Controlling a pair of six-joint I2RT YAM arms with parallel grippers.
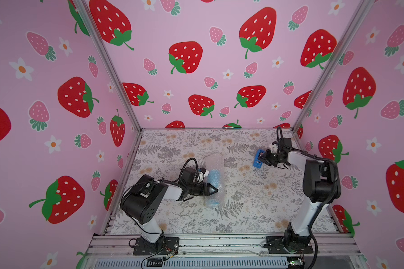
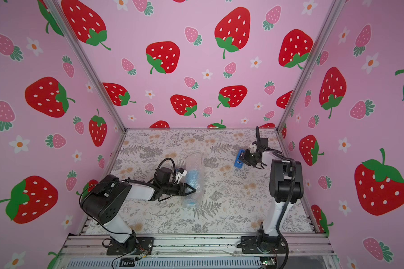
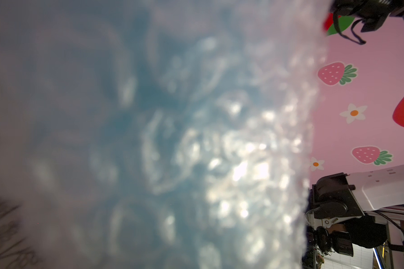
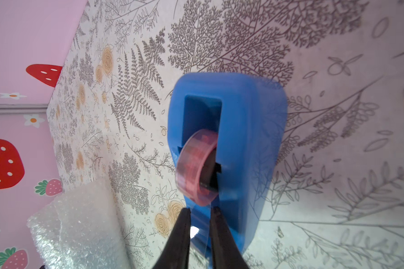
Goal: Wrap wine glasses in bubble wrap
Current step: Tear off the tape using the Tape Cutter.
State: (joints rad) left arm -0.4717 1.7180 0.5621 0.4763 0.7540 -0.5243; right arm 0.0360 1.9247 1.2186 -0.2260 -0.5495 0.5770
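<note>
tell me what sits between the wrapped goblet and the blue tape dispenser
Nothing stands there: only bare floral table cover separates the bubble wrap around the goblet from the tape dispenser, seen in both top views.

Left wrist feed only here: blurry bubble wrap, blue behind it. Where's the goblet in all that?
Observer: In both top views the goblet lies on its side inside the rolled bubble wrap, foot end nearest the arm bases.
Operator: Left arm doing what?
Observer: The left gripper is at the roll's middle, about over the stem. I can't tell whether its jaws are clamping.
Operator: And the right?
Observer: The right gripper is at the blue tape dispenser, well away from the roll. Its jaws stand slightly apart beside the pink tape roll.
</note>
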